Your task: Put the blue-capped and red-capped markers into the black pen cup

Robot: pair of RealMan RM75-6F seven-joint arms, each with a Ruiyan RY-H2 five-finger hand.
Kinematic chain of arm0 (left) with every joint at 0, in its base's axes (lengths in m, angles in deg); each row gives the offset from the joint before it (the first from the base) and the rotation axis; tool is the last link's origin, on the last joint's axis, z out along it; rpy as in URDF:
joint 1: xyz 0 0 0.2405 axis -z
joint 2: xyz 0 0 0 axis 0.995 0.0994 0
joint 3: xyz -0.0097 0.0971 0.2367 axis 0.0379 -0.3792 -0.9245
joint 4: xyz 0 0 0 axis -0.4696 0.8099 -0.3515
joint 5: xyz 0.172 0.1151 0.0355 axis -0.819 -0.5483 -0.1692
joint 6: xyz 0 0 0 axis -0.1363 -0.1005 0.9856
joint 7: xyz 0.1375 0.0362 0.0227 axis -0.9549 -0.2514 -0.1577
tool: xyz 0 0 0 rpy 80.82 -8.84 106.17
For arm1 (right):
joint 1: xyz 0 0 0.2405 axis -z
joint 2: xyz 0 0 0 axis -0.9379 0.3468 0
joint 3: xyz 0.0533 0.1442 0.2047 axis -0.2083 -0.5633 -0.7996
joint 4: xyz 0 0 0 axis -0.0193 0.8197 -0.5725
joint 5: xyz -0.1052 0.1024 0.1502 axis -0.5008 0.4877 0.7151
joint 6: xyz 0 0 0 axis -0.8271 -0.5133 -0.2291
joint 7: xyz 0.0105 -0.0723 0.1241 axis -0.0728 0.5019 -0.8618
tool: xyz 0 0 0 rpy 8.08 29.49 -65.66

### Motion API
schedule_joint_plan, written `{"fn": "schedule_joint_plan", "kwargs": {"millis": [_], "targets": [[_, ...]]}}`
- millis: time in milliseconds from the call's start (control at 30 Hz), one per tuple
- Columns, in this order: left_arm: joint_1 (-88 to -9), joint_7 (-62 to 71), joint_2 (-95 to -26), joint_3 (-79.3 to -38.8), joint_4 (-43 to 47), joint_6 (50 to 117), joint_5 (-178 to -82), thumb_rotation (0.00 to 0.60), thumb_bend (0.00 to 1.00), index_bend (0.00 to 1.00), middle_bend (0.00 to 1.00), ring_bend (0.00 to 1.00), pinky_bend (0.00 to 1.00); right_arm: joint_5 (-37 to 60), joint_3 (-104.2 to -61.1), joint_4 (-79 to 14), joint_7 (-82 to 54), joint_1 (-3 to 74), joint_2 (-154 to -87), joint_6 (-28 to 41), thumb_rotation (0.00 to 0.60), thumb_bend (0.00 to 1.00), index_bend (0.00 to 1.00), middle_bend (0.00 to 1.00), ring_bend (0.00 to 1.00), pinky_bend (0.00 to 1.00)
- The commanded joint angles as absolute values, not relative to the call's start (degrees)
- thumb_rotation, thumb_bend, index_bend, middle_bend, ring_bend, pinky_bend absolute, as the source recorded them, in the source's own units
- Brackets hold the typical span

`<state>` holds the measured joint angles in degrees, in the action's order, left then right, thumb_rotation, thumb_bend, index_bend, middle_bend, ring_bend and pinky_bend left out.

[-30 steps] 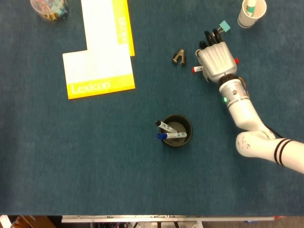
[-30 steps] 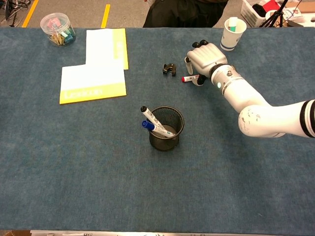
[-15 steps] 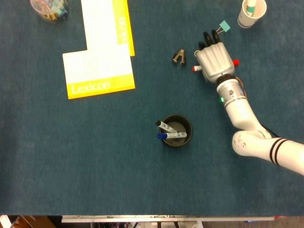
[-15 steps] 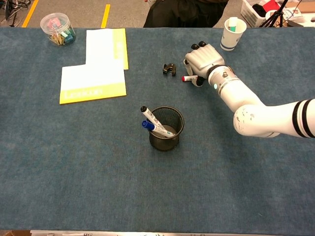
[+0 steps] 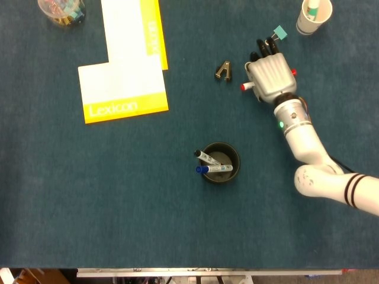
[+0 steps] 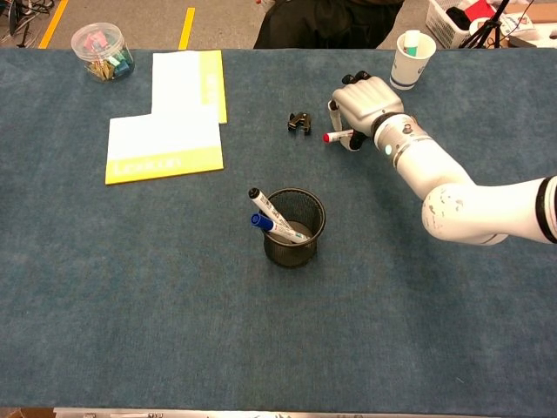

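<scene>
The right hand [image 6: 364, 103] is covering the red-capped white marker [image 6: 335, 137] on the blue cloth table [image 6: 130, 287], fingers curling around it; whether it is gripped cannot be told. The blue-capped white marker [image 6: 271, 225] is standing in the black mesh pen cup [image 6: 294, 228]. Next comes lifting and carrying the red one cupward.

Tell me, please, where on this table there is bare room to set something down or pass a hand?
Bare cloth lies in front of the black pen cup toward the near edge, and between the cup and the yellow-edged booklets. It is crowded at the far right, where the right hand covers the red-capped marker between the black clip and the paper cup.
</scene>
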<state>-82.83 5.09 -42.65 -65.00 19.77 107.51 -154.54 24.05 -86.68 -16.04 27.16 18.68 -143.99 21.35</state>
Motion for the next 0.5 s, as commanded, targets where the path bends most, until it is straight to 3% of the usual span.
{"fn": "schedule_joint_plan", "kwargs": {"millis": [33,500], "targets": [[-82.73,4.96,-42.63,-64.95,19.86,107.48,-154.66,0.6,0.15,0.18,0.18,0.17,0.14,20.78,-87.16,-24.44,22.27,20.96,-138.93,18.86,0.6,0.36,0.6,0.31,0.04,0.01],[-82.28,3.97,-42.64,-65.11,20.98,107.3,-155.55,0.6,0.15,0.18,0.18,0.17,0.14,9.82,-87.93,-59.22,-3.37,30.22,-118.4,17.73,0.6,0.36,0.61,0.32,0.04,0.01]]}}
